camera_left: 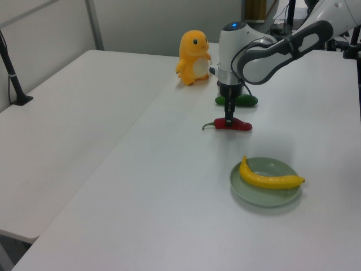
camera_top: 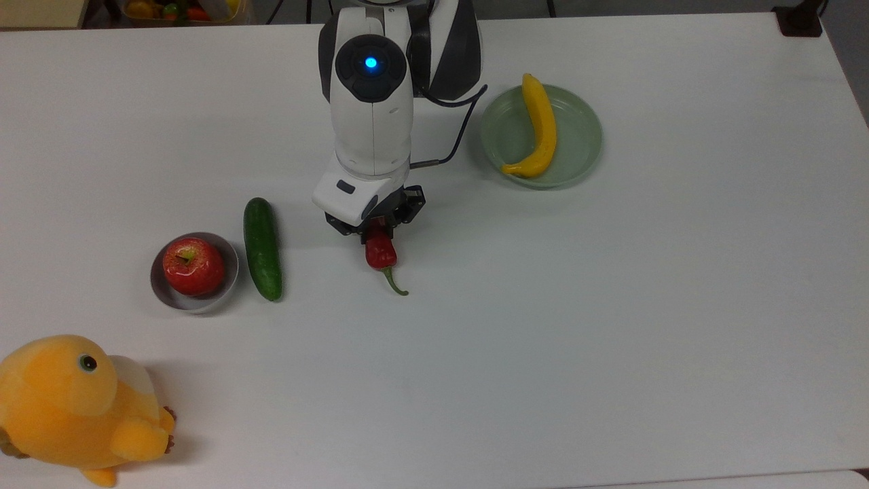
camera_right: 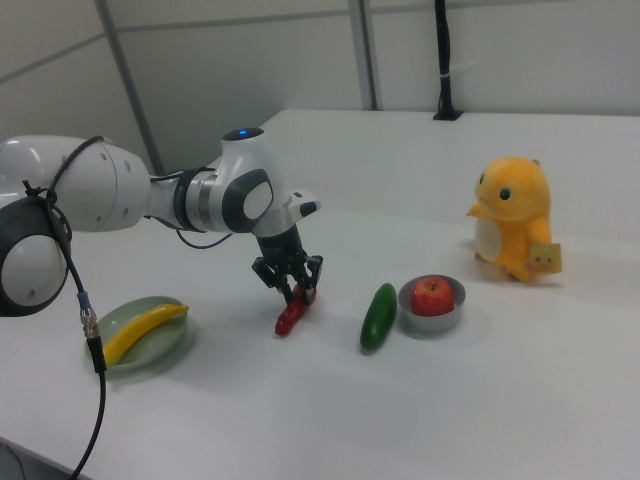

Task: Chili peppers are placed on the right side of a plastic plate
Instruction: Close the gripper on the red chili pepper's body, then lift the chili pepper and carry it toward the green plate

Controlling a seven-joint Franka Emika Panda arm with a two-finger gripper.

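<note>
My two-finger gripper [camera_top: 377,234] is down at the centre of the top view, fingers clamped on the long wrinkled dark-red chili [camera_top: 381,252] lying on the white table [camera_top: 611,326]. The round pale-green plastic plate [camera_top: 577,153] sits well apart toward the top view's upper right, carrying a yellow banana [camera_top: 538,129]. In the top view's left, a smooth dark-green cucumber [camera_top: 262,248] lies beside a small grey bowl [camera_top: 229,272] holding a red apple [camera_top: 193,265].
</note>
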